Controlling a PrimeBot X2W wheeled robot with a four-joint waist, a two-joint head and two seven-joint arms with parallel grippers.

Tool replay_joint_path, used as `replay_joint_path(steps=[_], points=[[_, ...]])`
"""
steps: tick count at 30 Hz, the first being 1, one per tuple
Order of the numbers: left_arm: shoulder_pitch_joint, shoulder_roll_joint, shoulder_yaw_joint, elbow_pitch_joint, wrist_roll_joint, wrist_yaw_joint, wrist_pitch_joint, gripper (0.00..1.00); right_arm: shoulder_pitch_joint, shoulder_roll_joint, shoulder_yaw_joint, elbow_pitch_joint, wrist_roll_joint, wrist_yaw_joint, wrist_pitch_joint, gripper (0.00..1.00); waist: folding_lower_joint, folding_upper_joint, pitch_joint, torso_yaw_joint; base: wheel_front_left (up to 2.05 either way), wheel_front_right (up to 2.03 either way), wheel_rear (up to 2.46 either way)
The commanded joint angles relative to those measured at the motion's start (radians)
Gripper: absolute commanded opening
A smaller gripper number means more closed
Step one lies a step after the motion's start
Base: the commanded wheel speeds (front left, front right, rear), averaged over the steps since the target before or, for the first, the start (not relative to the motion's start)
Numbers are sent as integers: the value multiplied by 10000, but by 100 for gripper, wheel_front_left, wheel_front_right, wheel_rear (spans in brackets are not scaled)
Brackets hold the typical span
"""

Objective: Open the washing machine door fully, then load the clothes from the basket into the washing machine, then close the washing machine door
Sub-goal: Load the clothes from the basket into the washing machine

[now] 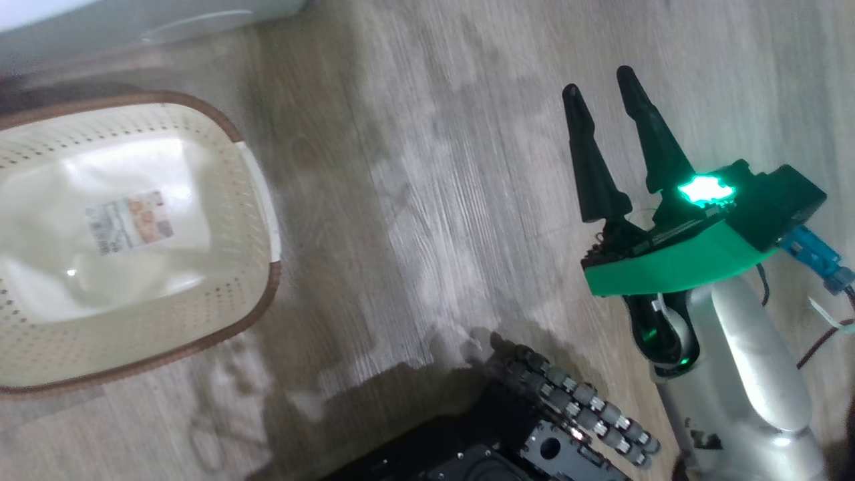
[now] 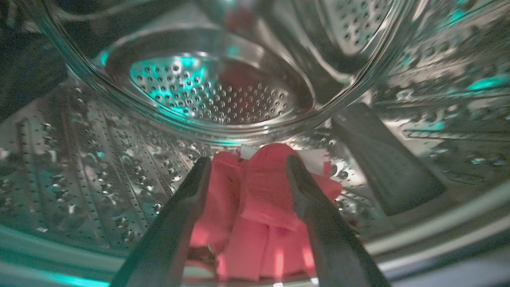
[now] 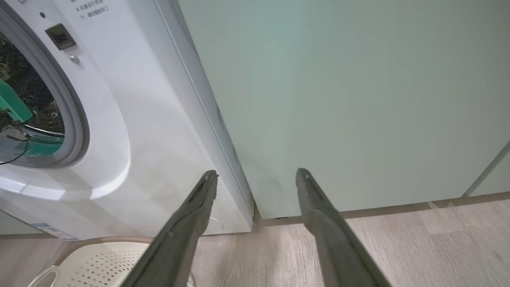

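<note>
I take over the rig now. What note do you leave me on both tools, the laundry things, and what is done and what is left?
The left tool is open inside the washing machine drum; the clothes lie between its fingers on the drum floor.
The right tool is open and empty over the floor, apart from the basket, which is empty.
Done: door off the opening, clothes loaded.
Left: withdraw the left tool, close the door.

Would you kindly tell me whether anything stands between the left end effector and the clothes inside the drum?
Nothing visible does. The left end effector is inside the washing machine drum, and the red clothes lie right between its open fingers; the dark paddle sits off to one side.
</note>
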Motion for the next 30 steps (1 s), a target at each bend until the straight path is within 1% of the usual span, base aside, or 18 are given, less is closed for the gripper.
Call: replay_joint_path(steps=[1, 5, 6, 12, 15, 20, 23, 25, 30], points=[[596, 329, 331, -819, -65, 168, -348, 100, 457, -35, -15, -220, -157, 0, -63, 100, 0, 0, -430, 353, 0, 0, 0], [2280, 38, 456, -2225, -208, 692, -942, 100, 627, -35, -215, -139, -454, 0, -63, 100, 0, 0, -968, 719, 0, 0, 0], [2280, 38, 456, -2225, -208, 692, -942, 100, 627, -35, -215, -139, -454, 0, -63, 100, 0, 0, -968, 719, 0, 0, 0], [5065, -472, 539, -4994, -263, 1712, -1463, 100, 900, -35, -559, -33, -920, 0, -63, 100, 0, 0, -1746, 1267, 0, 0, 0], [6265, -584, 561, -6013, -277, 2096, -1535, 100, 1007, -35, -780, 23, -1135, 0, -63, 100, 0, 0, -2111, 1510, 0, 0, 0], [7908, -912, 326, -7045, -241, 2434, -1714, 100, 1238, -35, -1123, 185, -1501, 0, -63, 100, 0, 0, -2825, 1923, 0, 0, 0], [8695, -1235, 105, -7384, -197, 2533, -1844, 100, 1420, -35, -1329, 298, -1757, 0, -61, 100, 0, 0, -3317, 2185, 0, 0, 0], [9139, -1374, -34, -7388, -176, 2612, -1873, 100, 1551, -35, -1497, 318, -1932, 0, -20, 100, 0, 0, -3620, 2387, 0, 0, 0], [9828, -1557, -419, -7256, -24, 2564, -1935, 100, 1926, -35, -1788, 171, -2267, 0, 306, 100, 0, 0, -4411, 2743, 0, 0, 0]])
